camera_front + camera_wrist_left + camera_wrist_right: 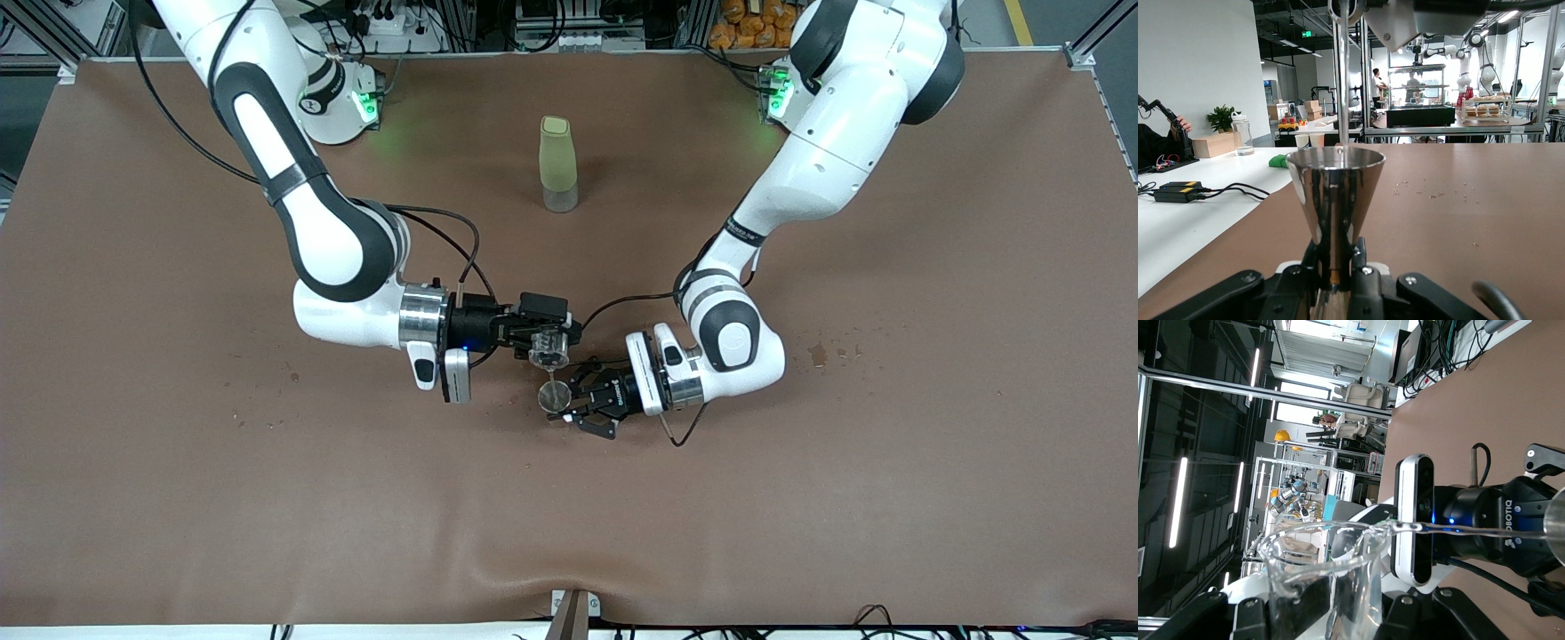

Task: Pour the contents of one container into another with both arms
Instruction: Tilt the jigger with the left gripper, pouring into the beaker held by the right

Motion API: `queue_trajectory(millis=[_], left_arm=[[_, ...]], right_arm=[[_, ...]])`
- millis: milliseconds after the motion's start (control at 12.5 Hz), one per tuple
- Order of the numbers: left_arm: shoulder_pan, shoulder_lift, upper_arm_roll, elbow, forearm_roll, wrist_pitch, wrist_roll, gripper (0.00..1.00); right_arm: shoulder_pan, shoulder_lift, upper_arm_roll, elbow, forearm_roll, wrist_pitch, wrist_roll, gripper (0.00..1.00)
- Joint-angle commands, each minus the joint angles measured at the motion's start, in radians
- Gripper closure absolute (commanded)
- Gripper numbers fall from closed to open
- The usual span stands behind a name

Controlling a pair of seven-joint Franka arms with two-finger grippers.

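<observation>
Clamping the tipped cup (548, 346) between its fingers, the right gripper (544, 336) hangs at the jigger's (556, 397) 12 o'clock. The left gripper (582, 402) grips the jigger's waist, rim up.

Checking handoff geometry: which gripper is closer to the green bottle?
Right. The right gripper, holding the glass cup, is closer to the green bottle; the left gripper holds the jigger below it.

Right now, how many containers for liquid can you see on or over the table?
3. A green bottle stands toward the arms' bases. The right gripper holds a glass cup tilted above the steel jigger, gripped by the left gripper.
</observation>
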Motion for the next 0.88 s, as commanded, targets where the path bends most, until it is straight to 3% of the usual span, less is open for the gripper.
queue_trajectory(millis=[0, 803], left_arm=[[0.002, -0.025, -0.004, -0.013, -0.021, 0.001, 0.021, 1.0], [0.003, -0.025, -0.004, -0.017, -0.019, -0.012, 0.021, 1.0]], right_arm=[[0.008, 0.013, -0.002, 0.039, 0.015, 0.005, 0.063, 1.0], [0.003, 0.02, -0.002, 0.05, 0.024, -0.004, 0.198, 1.0]])
